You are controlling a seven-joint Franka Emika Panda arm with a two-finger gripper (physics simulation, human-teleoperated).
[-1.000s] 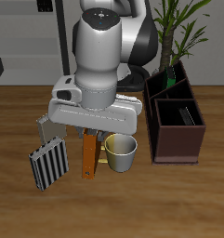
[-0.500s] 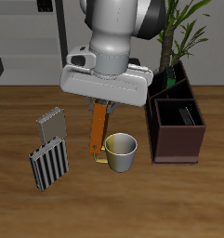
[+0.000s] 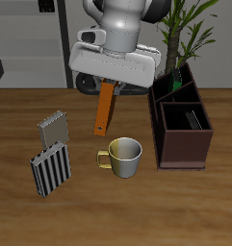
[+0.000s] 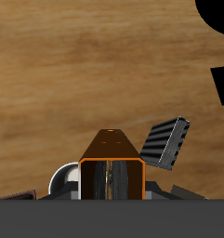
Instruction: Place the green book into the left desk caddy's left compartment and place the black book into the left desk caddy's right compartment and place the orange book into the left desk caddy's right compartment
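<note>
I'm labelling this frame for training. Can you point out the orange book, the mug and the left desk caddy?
orange book (image 3: 105,110), exterior view, on its cover below the tool.
mug (image 3: 125,159), exterior view, on its outer wall.
left desk caddy (image 3: 182,152), exterior view, on its front wall.

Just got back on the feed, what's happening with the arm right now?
The gripper holds the orange book by its upper end, lifted clear of the table and hanging tilted above the mug. The left desk caddy stands beside the mug, with the black book already in its right compartment. A striped book and a grey book lie on the table.
</note>
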